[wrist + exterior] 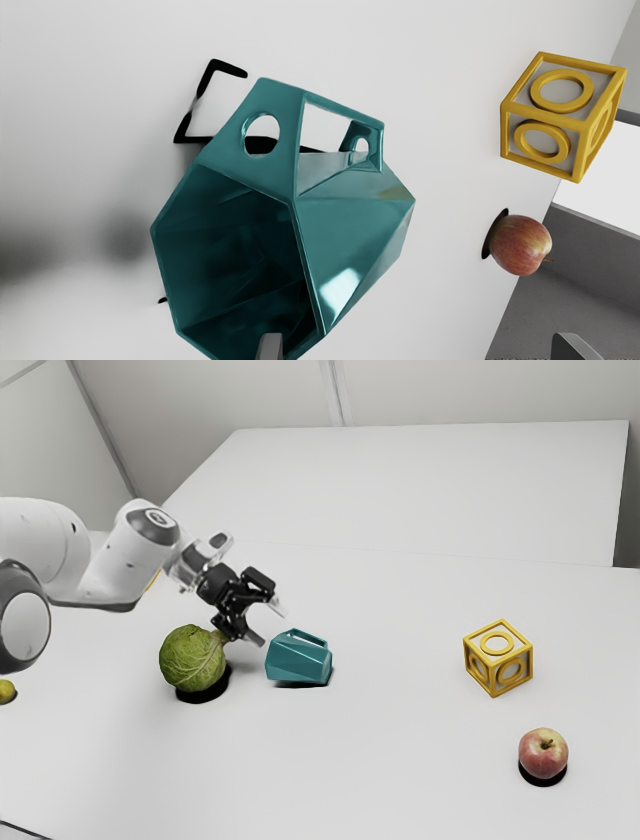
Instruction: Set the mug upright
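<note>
Here, the jaws stand apart, gripping nothing, near the mug [298, 662], on its side on the bench [400, 760]; in the wrist view, one jaw masks part of its cropped rim.

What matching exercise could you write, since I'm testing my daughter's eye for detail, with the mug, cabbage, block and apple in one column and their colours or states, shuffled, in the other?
Things
1. Mug
2. Cabbage
3. Block
4. Apple

Colours and states
A. Yellow edges, with raised rings on its faces
B. Green and leafy
C. Reddish, with a short stem
D. Teal, lying on its side with its mouth toward the gripper

Right pairs: 1-D, 2-B, 3-A, 4-C
</note>
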You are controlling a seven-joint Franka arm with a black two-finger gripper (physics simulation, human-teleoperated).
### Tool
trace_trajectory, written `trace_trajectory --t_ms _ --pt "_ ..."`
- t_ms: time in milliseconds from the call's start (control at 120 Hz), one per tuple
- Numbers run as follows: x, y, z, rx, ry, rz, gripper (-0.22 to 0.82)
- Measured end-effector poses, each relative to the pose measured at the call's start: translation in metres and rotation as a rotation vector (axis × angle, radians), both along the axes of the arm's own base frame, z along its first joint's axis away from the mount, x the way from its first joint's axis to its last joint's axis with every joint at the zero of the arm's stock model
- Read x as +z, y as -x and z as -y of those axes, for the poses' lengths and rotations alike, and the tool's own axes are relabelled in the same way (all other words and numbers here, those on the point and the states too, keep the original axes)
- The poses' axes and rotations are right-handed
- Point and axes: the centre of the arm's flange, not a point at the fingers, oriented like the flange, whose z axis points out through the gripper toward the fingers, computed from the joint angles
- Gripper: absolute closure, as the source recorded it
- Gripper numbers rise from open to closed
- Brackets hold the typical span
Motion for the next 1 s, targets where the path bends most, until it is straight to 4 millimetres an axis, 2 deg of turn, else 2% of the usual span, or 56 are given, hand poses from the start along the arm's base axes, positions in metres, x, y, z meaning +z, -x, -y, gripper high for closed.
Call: trace_trajectory --t_ms 408,808,900,1000 --pt "-0.01 -0.001 0.007 -0.027 0.029 0.031 0.02" --pt "-0.025 0.007 0.014 -0.028 0.064 0.026 0.03" --pt "-0.026 0.007 0.016 -0.028 0.067 0.031 0.09" --pt "-0.029 0.008 0.017 -0.023 0.073 0.032 0.23"
